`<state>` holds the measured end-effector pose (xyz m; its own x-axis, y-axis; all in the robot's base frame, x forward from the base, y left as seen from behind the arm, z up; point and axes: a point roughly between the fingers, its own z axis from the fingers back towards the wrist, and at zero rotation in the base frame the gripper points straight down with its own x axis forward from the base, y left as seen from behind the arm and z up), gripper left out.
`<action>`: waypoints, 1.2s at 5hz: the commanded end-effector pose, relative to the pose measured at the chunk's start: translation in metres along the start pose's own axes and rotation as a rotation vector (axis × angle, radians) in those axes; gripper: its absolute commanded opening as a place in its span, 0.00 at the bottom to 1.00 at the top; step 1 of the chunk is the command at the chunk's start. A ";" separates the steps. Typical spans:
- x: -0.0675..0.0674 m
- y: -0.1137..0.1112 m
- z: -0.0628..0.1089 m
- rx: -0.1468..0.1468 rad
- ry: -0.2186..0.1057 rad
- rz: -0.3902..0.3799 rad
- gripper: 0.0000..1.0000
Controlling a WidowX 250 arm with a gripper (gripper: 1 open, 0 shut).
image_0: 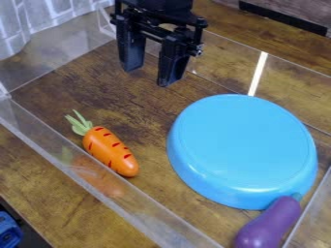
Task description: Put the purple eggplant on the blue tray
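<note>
The black tool (153, 60) hangs over the far part of the wooden surface (116, 97), pointing down, its two dark fingers (171, 68) spread apart with a gap between them and wood visible through it. It is clear of both toys and of the tray, beyond them all as the camera sees it. The purple eggplant (266, 225) lies in the near right corner of the view, just beside the near right edge of the blue tray (242, 150) rather than on it. The eggplant's thick, rounded end is toward the camera, and its narrower end reaches up toward the tray's rim; whether the two touch, I cannot tell. The tray is round and light blue, lying flat right of the middle, with nothing resting on it. To the left of the tray, well apart from it, the orange carrot (111, 153) lies on its side on the wood, dark marks across its body, its green top (80, 124) pointing away from the camera and to the left. A clear plastic wall (97, 179) runs diagonally past the carrot on the near left side. Outside it, at the lower left corner, part of a blue object (10, 232) shows, too cut off to identify.
</note>
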<state>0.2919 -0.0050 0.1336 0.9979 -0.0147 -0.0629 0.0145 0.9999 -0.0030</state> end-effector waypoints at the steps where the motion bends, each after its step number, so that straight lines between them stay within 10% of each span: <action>1: -0.002 -0.009 -0.006 0.007 0.011 -0.032 1.00; 4: -0.017 -0.049 -0.020 0.025 0.039 -0.171 1.00; 6: -0.031 -0.101 -0.035 0.038 0.037 -0.394 1.00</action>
<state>0.2591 -0.1032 0.0946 0.9169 -0.3783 -0.1270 0.3812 0.9245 -0.0016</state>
